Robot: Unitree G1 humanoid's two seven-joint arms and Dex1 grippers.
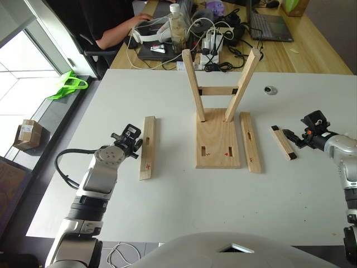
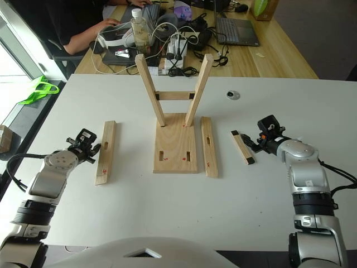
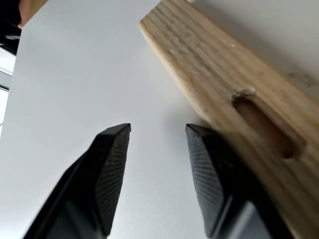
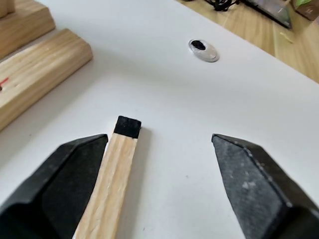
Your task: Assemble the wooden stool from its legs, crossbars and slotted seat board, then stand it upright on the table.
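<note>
A: Left claw (image 1: 136, 148), state and nearest piece?

B: Parted to a middling gap, holding nothing; low over the table (image 1: 184, 195); loose leg (image 1: 147, 148) just beside it on the inward side, outside the gap and close against one finger; long axis running away from the robot, slot face up.

A: Right claw (image 1: 292, 137)?

B: Spread wide, empty; short crossbar (image 1: 284, 143) just inward of it, black-tipped far end within the gap, closer to one finger than the other; long axis near to far, slightly slanted.

A: Farther in?

B: Second loose leg (image 1: 250, 142) flat, just beside the seat board (image 1: 217, 153), parallel to its long edge, on the right arm's side; two near slots vacant; standing legs (image 1: 192, 84) in the far slots, splayed, tied by a fitted crossbar (image 1: 217, 90).

A: Judgement for the coming grasp?

B: Likely a small inward shift at the left, to bring the leg between the fingers; crossbar nearly straddled already at the right.
</note>
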